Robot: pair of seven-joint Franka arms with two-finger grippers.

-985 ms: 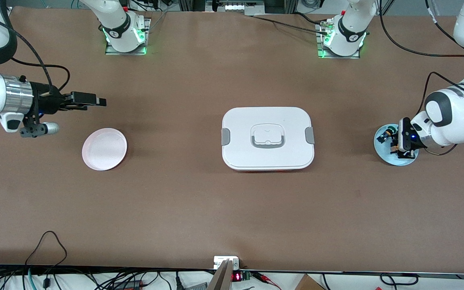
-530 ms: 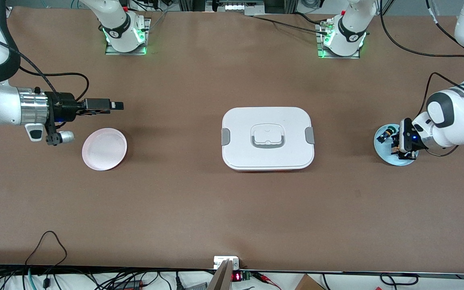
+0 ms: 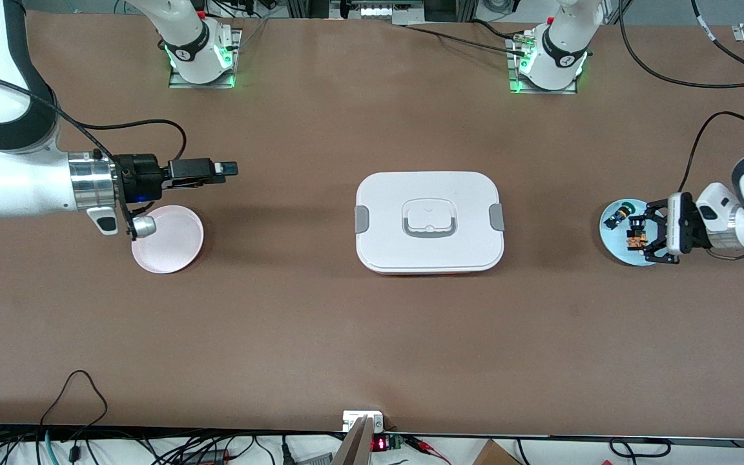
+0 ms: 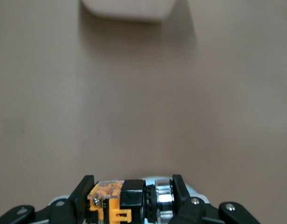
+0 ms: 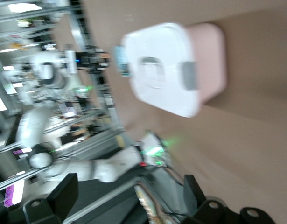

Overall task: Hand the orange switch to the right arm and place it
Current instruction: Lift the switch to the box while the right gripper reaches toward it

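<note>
The orange switch (image 3: 635,241) has an amber body and a black cap. My left gripper (image 3: 638,234) is shut on it just over the pale blue plate (image 3: 612,250) at the left arm's end of the table. In the left wrist view the switch (image 4: 116,200) lies crosswise between the fingers (image 4: 82,191), and the gripper (image 4: 130,198) points mostly down, tilted slightly toward the white box. My right gripper (image 3: 225,169) is open and empty, up in the air beside the pink plate (image 3: 172,252). In the right wrist view the right gripper (image 5: 129,193) faces the box.
A white lidded box (image 3: 429,221) with grey clips sits mid-table between the arms; it also shows in the left wrist view (image 4: 129,9) and the right wrist view (image 5: 169,65). A small black-and-blue switch with a green cap (image 3: 619,214) lies on the blue plate.
My right arm has moved toward the middle of the table, past the pink plate. My left wrist has turned a little, and its gripper points mostly down, tilted slightly toward the box, still over the blue plate.
</note>
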